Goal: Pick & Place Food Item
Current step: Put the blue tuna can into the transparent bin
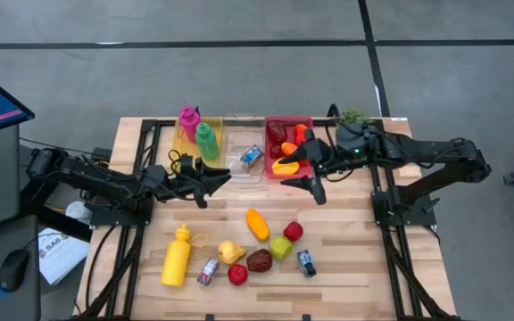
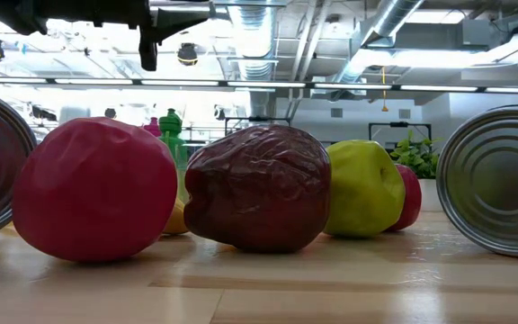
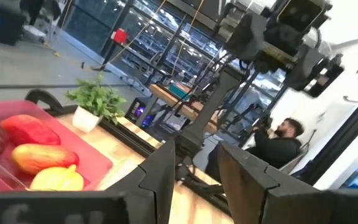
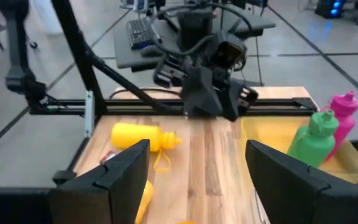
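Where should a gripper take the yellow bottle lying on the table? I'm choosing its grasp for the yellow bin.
Probably across the middle of the yellow bottle's body, coming straight down. It lies flat with its neck toward the bins, and both long sides look clear; the small can sits near its base.

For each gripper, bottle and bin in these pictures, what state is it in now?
left gripper: open, empty.
right gripper: open, empty.
yellow bottle: lying on the table.
green bottle: in the yellow bin.
pink bottle: in the yellow bin.
yellow bin: holds two bottles.
red bin: holds food items.
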Robot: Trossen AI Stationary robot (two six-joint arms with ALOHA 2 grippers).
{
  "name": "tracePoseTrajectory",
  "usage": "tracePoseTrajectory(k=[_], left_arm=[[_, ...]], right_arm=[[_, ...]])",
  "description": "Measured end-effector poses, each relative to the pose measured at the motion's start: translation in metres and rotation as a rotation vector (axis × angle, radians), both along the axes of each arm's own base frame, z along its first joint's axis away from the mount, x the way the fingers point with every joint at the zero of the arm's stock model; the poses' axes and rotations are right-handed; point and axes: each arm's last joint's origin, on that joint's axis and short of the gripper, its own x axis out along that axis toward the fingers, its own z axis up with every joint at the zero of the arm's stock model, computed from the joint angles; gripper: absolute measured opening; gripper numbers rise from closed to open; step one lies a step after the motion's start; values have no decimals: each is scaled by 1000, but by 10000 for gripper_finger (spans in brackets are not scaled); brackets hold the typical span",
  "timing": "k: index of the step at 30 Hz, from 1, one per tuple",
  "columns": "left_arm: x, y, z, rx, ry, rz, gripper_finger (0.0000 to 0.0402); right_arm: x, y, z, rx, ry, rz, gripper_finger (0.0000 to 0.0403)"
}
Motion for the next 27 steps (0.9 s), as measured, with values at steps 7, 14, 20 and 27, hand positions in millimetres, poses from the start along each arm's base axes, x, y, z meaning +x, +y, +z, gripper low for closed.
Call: tracePoseTrajectory(k=[7,14,20,27], left_arm=[[0,0,0,-6,-1,-1,113],[0,0,0,-4,3,1,113],[0,0,-3,-2,29,0,113],[0,-2,-14,1,153,-71,113]], right_arm=[[1,-4,-13,33,74,-27,260],[14,-3,-25,159,143,-74,260],[26,-2,-51,230,312,-127,260],[37,-1,-80,340,503,-213,260]])
